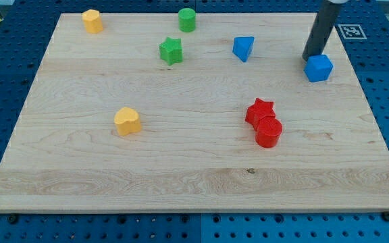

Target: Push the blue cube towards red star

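A pale wooden worktop (181, 169) lies on a blue board full of holes. There are no fingers here, only a dark rod, so nothing opens or shuts. My tip (310, 57) sits at the view's right top, touching or just beside the blue cube (319, 68) on its upper left. The red star (259, 111) lies below and to the left, pressed against a red cylinder (269, 132). The cube looks small, light, hard and slidey. Push its flat far side. The rod leans in from the top.

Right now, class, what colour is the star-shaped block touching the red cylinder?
Red star, seen in the camera view.
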Robot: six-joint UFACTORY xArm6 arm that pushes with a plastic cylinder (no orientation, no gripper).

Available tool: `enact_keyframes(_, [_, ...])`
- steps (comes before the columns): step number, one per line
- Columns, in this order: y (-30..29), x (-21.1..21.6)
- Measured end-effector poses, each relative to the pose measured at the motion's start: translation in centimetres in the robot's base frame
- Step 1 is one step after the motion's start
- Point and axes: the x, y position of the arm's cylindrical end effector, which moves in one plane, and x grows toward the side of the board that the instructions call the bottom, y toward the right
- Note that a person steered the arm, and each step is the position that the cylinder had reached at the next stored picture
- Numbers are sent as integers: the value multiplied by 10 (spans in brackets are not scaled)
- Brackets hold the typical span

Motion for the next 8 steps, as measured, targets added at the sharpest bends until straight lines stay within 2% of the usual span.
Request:
enact_keyframes(2, [20,29])
enact_keyframes(5, [-22,72])
enact_keyframes(8, [-32,151])
